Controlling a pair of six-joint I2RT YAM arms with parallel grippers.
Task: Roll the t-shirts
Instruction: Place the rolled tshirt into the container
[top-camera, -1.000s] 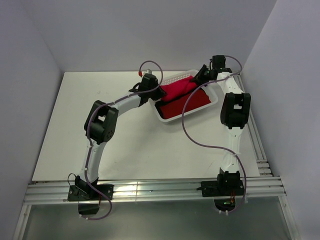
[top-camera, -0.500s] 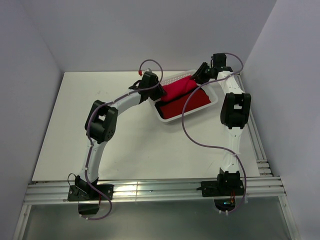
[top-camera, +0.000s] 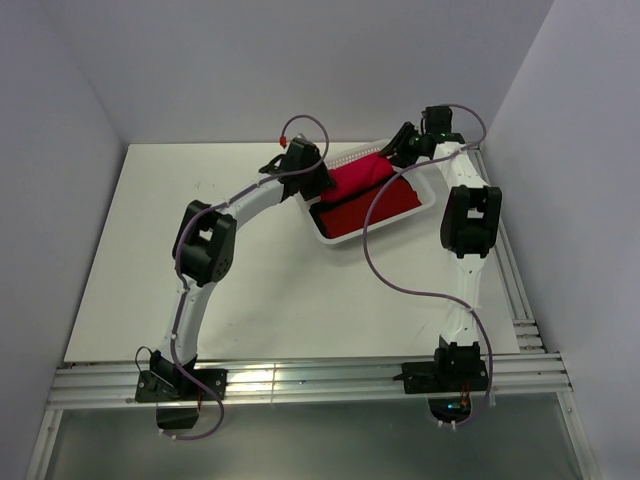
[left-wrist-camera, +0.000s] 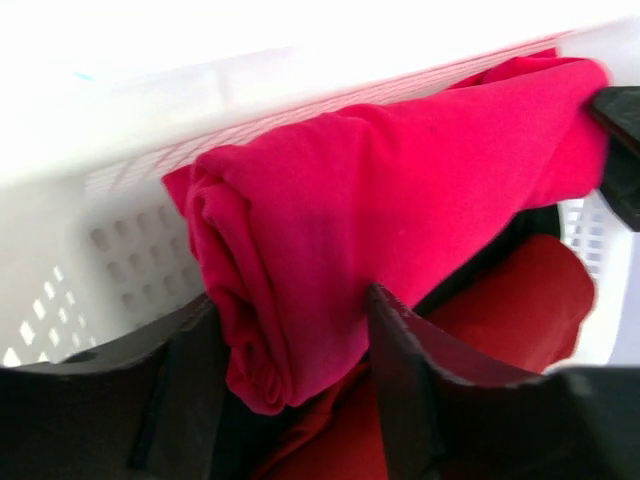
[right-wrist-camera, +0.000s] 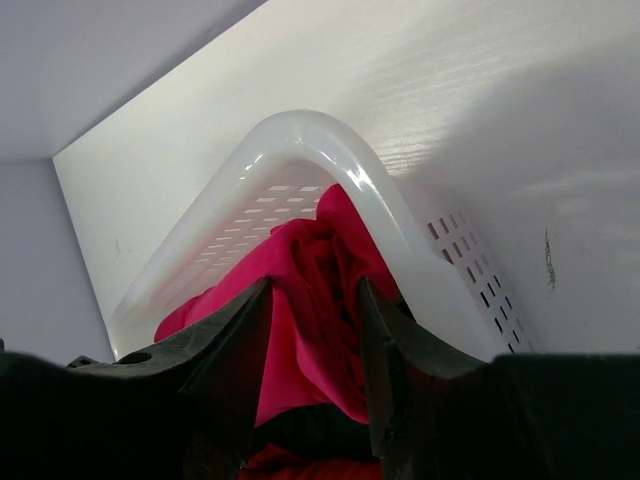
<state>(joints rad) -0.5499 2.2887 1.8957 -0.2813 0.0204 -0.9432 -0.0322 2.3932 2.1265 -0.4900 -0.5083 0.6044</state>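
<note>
pink rolled t-shirt (left-wrist-camera: 400, 200) lies along the far wall of the white basket (left-wrist-camera: 120, 260), beside the other cloth in there. its rolled end sits between the left gripper (left-wrist-camera: 290, 305) fingers. those fingers are spread wide, one on each side of the roll, and the roll looks round, not squeezed. the other end of the roll is at the basket's far right corner, in the gap of the right gripper (right-wrist-camera: 313, 285). its fingers are also apart, straddling the loose pink folds, with no clear pinch. beside the pink roll is a deeper red t-shirt (left-wrist-camera: 510, 300), with a strip of black cloth (left-wrist-camera: 505, 245) between the two. can't tell if the black piece is rolled. the basket sits on the white table (top-camera: 200, 300), far right part, angled.
</note>
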